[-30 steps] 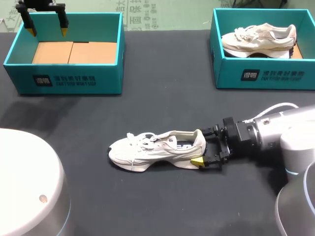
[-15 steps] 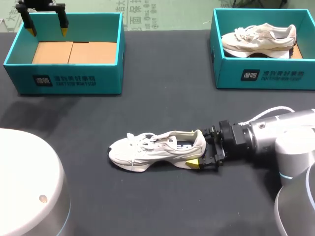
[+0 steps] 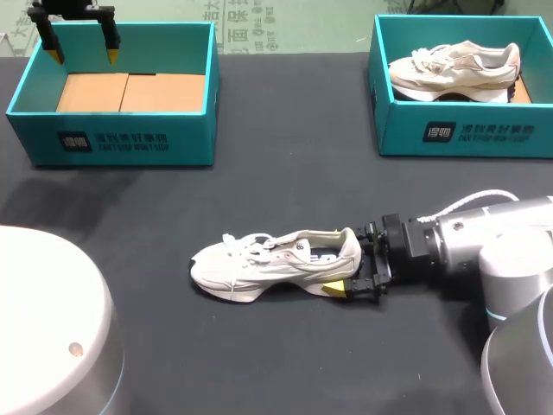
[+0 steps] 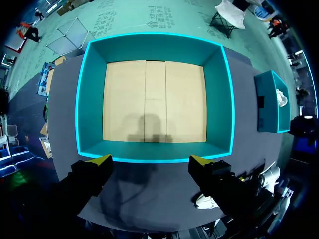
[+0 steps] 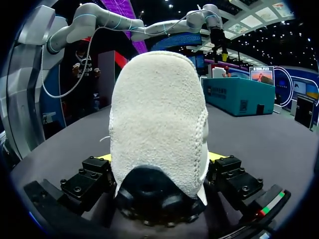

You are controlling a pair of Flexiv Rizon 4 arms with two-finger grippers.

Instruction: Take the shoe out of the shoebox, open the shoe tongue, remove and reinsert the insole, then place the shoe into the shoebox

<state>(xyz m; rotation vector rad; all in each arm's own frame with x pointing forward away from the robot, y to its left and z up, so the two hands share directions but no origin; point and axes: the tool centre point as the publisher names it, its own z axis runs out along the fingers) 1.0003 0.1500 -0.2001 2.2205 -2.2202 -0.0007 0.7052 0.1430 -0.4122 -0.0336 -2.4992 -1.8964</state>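
Right gripper (image 3: 350,259) at shoe (image 3: 259,264) heel, jaws spread either side, seemingly not clamping. Left gripper (image 4: 149,160) hangs over teal shoebox (image 4: 219,99), jaws wide apart.

Bare table (image 3: 285,181) lay between the shoe (image 3: 268,259) and both boxes, leaving passage at the toe and along both sides. The right tool (image 3: 356,262) and its arm blocked the heel end. The left shoebox (image 3: 121,147) stood open-topped, walls its only barrier. The left tool (image 3: 83,56), fingers spread, hung above its rim. A second shoe (image 3: 454,69) filled the right shoebox (image 3: 467,134).
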